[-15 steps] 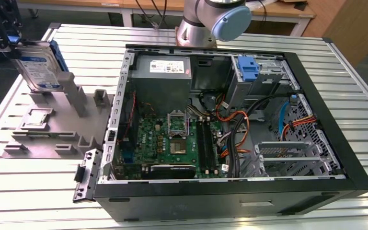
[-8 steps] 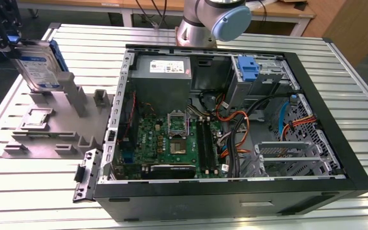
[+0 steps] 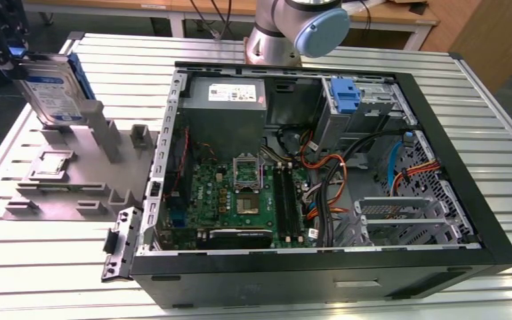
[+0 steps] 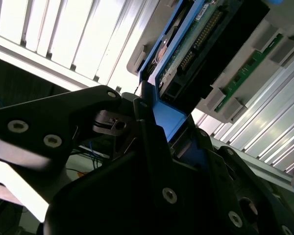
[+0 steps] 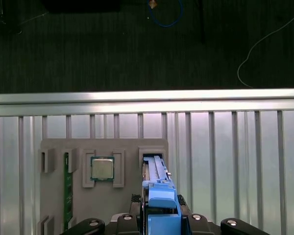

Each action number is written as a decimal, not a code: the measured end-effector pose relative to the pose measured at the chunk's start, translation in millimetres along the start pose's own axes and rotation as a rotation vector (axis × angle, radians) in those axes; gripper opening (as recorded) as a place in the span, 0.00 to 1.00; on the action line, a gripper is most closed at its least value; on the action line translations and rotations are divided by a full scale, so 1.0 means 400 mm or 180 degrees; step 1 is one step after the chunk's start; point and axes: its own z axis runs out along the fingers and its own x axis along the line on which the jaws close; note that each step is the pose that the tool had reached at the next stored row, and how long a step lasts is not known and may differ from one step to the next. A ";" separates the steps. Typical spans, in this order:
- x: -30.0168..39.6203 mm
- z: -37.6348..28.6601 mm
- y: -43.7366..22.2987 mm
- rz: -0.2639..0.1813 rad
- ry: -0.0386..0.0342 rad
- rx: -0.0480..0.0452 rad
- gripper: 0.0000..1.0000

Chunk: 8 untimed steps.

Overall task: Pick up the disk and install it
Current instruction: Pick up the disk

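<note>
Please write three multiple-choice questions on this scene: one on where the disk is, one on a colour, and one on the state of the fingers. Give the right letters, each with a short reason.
1. Where is the disk?
A. in a cardboard box
B. at the grey fixture, on the exterior view's left
C. on a chair

2. What colour is the disk's carrier frame?
A. red
B. blue
C. yellow

3. The fingers are:
A. shut on the disk
B. wide open, holding nothing
C. shut on a screwdriver

Answers: 1 B, as the disk stands upright beside the fixture's posts. 2 B, as both wrist views show a blue edge. 3 A, as the fingers press on the blue frame from both sides.
</note>
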 end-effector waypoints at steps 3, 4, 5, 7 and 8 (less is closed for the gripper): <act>0.000 -0.004 0.000 0.0000 0.0000 0.0000 0.37; 0.000 -0.006 0.000 0.0000 0.0000 0.0000 0.37; 0.000 -0.007 0.000 0.0000 0.0000 0.0000 0.37; 0.000 -0.010 0.000 0.0000 0.0000 0.0000 0.37; 0.000 -0.012 0.000 0.0000 0.0000 0.0000 0.37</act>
